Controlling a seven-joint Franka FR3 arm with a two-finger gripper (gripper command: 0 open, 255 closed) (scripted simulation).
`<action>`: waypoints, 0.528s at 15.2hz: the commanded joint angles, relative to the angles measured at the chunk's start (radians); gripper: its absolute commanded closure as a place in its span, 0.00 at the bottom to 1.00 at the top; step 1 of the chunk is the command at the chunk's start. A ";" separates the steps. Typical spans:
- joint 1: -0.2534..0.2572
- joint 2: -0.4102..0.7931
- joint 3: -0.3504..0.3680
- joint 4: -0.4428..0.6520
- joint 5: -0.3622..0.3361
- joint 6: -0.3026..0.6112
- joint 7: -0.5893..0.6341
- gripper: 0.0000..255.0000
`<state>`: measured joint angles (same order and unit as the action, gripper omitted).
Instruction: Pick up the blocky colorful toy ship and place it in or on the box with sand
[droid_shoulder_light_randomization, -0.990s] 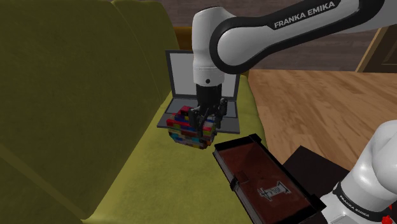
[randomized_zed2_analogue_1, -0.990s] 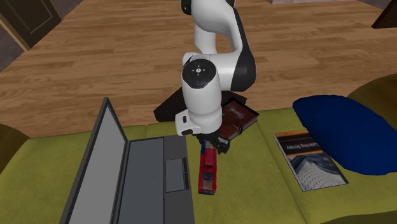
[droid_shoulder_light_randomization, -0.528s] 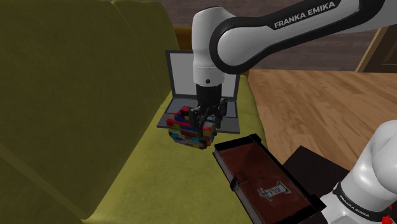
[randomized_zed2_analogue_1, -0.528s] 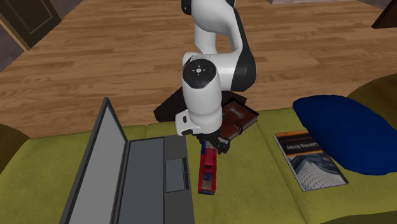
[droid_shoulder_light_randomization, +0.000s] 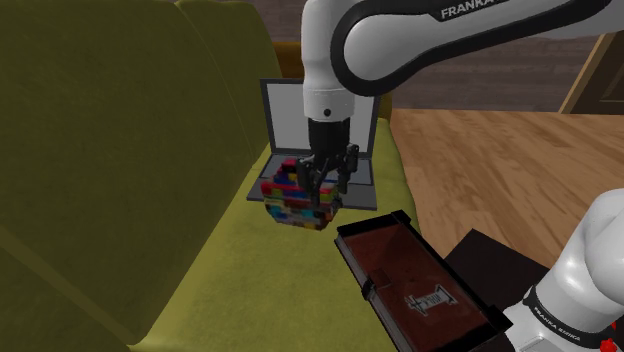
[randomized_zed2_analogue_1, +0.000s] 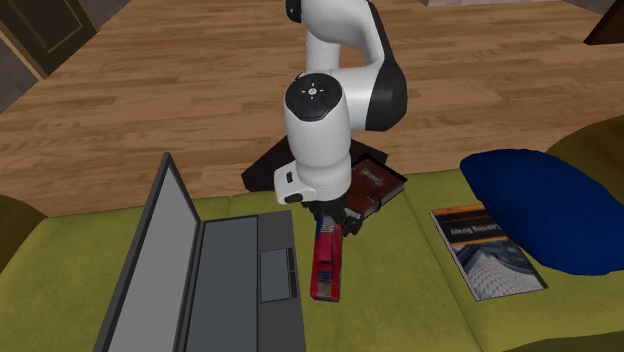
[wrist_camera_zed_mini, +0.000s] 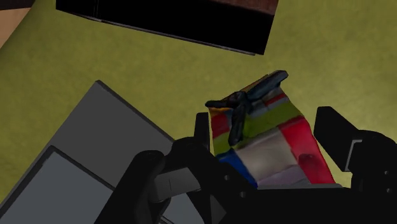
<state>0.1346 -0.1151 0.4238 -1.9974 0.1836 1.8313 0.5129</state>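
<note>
Olive sofa seat (droid_shoulder_light_randomization: 215, 262) underlies everything. Gripper (droid_shoulder_light_randomization: 325, 192) is clamped across the ship (droid_shoulder_light_randomization: 290, 200), just beside the laptop (droid_shoulder_light_randomization: 285, 115). Ship's long axis runs 12-to-6 in the second exterior view. Box (droid_shoulder_light_randomization: 415, 275) lies near, about 4 o'clock from the gripper in the shoulder view.

Dim, even light; the sofa (droid_shoulder_light_randomization: 120, 150) is darkest at nine o'clock in the shoulder view. The hand (wrist_camera_zed_mini: 266, 130) reads flat black, the toy ship (wrist_camera_zed_mini: 289, 149) vivid. No glare.
</note>
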 joint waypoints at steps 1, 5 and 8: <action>-0.001 -0.001 -0.002 0.027 -0.002 -0.026 0.002 1.00; -0.003 -0.005 -0.004 0.076 -0.002 -0.079 0.008 1.00; -0.004 -0.005 -0.006 0.116 -0.004 -0.119 0.012 1.00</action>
<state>0.1316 -0.1199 0.4190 -1.8970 0.1804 1.7269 0.5239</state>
